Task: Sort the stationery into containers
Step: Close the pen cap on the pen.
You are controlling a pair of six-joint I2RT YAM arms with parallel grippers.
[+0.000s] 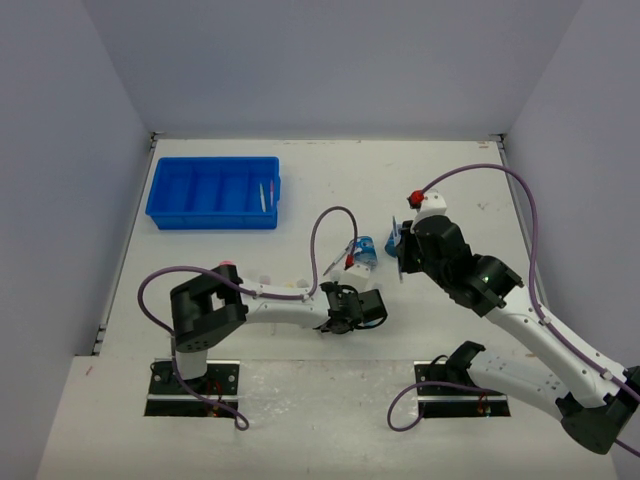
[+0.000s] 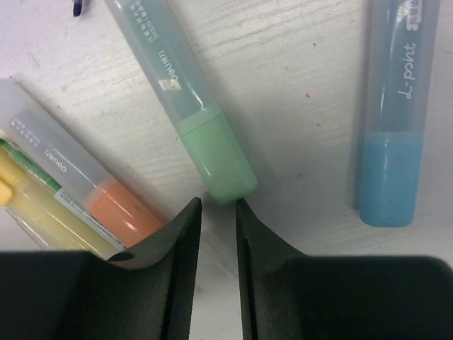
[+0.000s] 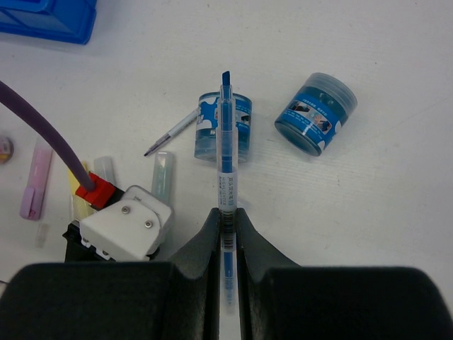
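The blue divided tray [image 1: 215, 190] stands at the far left, with two thin pens [image 1: 264, 196] in its right compartment. My left gripper [image 2: 218, 205] is low over the table, jaws narrowly apart and empty, with the cap of a green marker [image 2: 205, 134] just ahead of its tips. Orange [image 2: 113, 202], yellow [image 2: 35, 212] and blue [image 2: 393, 106] markers lie beside it. My right gripper [image 3: 226, 212] is shut on a thin blue pen [image 3: 226, 156], held above two round blue tubs [image 3: 212, 138] [image 3: 316, 113].
A loose thin pen [image 3: 173, 131] and a purple marker [image 3: 35, 188] lie on the table. The left arm's wrist [image 3: 124, 227] and its purple cable [image 3: 42, 127] sit close under my right gripper. The two arms are near each other at mid-table [image 1: 385, 275].
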